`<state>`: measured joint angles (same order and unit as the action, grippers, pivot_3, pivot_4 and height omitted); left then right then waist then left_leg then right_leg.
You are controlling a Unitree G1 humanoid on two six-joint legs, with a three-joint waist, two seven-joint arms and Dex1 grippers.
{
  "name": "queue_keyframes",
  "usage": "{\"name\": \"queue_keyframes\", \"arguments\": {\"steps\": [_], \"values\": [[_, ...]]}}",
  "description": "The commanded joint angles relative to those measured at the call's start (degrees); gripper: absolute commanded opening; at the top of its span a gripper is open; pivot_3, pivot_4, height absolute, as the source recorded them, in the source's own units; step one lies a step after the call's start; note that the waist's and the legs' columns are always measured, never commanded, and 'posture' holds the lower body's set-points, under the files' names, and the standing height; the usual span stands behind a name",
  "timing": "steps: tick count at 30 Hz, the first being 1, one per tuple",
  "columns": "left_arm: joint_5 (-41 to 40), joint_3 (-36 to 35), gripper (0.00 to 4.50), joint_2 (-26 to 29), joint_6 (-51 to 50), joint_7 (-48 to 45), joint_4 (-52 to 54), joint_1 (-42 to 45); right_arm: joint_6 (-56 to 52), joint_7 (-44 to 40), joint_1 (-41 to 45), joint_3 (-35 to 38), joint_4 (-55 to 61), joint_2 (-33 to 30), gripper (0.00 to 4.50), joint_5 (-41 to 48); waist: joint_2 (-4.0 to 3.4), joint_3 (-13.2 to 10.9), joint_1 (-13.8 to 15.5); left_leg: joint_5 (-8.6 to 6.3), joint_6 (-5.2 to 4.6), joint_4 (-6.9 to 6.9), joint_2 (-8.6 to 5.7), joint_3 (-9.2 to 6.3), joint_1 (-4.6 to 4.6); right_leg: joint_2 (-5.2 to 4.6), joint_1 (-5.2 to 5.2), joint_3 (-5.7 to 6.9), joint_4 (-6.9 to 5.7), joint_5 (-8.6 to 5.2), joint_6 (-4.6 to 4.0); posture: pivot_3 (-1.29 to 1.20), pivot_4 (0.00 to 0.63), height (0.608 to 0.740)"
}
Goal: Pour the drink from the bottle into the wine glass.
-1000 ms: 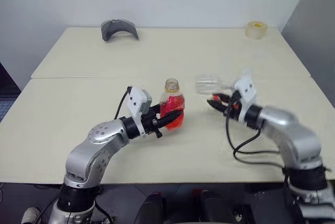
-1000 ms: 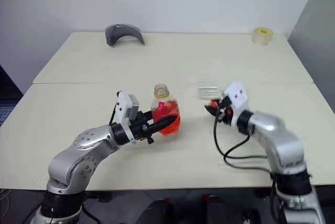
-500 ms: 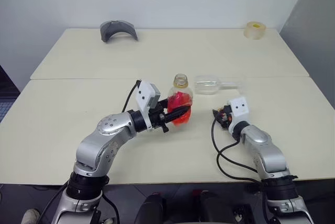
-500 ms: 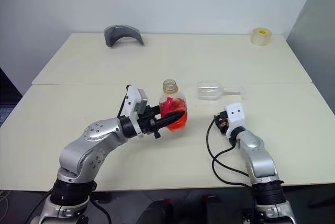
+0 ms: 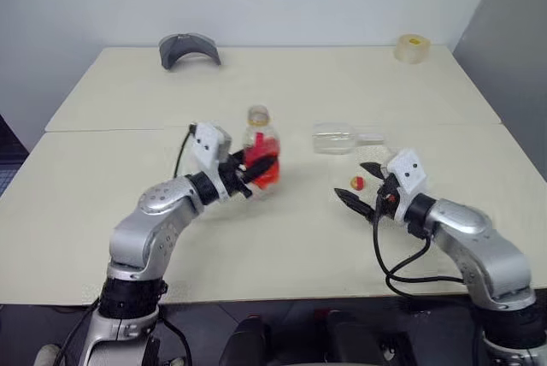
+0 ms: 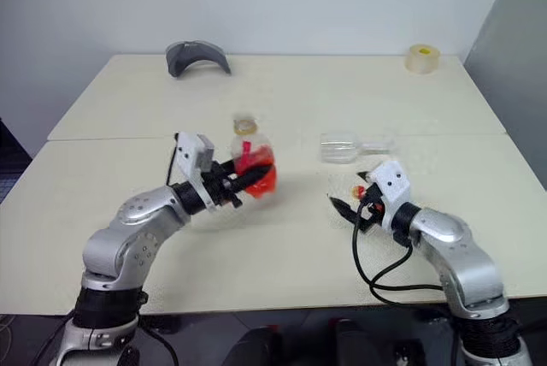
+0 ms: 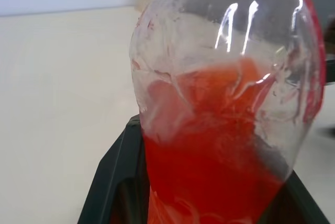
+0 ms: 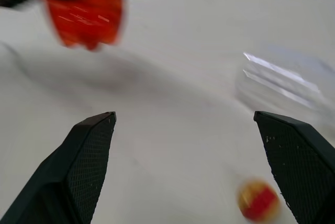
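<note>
left gripper (image 5: 256, 167) clamps the bottle (image 5: 260, 150); right gripper (image 5: 362, 183) gapes empty, cap (image 5: 357, 182) between its fingers, glass (image 5: 338, 138) lying beyond.

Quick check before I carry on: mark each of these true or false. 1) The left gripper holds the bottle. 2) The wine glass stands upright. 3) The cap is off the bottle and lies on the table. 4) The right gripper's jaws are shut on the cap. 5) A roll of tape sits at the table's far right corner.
1) True: the left gripper is shut on the bottle, which still has red drink in it.
2) False: the wine glass lies on its side on the table.
3) True: the cap lies on the table and the bottle's neck is open.
4) False: the right gripper has its jaws wide open, with the cap lying between them.
5) True: the roll of tape is there.
</note>
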<state>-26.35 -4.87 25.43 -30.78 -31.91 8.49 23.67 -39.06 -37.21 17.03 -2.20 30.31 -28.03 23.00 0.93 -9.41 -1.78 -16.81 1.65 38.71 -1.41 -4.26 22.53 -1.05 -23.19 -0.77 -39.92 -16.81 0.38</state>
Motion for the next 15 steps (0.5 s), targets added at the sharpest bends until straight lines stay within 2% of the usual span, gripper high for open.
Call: {"name": "queue_keyframes", "arguments": {"steps": [1, 5, 9, 15], "values": [[4.3, -4.2, 1.58, 1.3, 8.0, 3.0, -7.2, 4.5, 2.3, -2.3, 6.9, -3.2, 0.4, 2.8, 4.5, 2.4, 0.0, 0.0, 0.0, 0.0, 0.0, 0.0, 0.0, 0.0, 0.0, 0.0, 0.0, 0.0, 0.0, 0.0, 0.0, 0.0, 0.15, 0.74], [7.9, -8.2, 1.58, 2.9, 14.9, 7.5, -18.8, 9.5, 4.2, -0.5, 15.2, -6.7, -7.1, 10.0, 4.5, 1.4, 0.03, 0.0, 0.1, 0.04, 0.06, 0.02, -0.01, -0.02, 0.03, -0.02, -0.04, 0.02, 0.01, 0.01, -0.01, 0.0, 0.15, 0.74], [11.0, -10.4, 1.56, 3.5, 21.5, 11.5, -27.2, 12.2, 8.2, 1.1, 19.1, -9.7, -14.3, 16.2, 4.5, -1.5, 0.05, 0.0, 0.1, 0.13, 0.24, 0.03, -0.05, -0.01, 0.09, -0.09, -0.11, 0.01, 0.02, 0.01, -0.02, 0.0, 0.15, 0.74], [13.8, -12.2, 1.56, 1.8, 27.4, 19.3, -35.8, 15.7, 10.9, 1.2, 20.3, -10.8, -17.9, 18.9, 4.5, -3.2, 0.2, 0.1, 0.5, 0.14, 0.24, 0.17, -0.21, -0.13, 0.28, -0.24, -0.17, 0.12, 0.03, 0.05, 0.03, 0.0, 0.15, 0.74]]}}
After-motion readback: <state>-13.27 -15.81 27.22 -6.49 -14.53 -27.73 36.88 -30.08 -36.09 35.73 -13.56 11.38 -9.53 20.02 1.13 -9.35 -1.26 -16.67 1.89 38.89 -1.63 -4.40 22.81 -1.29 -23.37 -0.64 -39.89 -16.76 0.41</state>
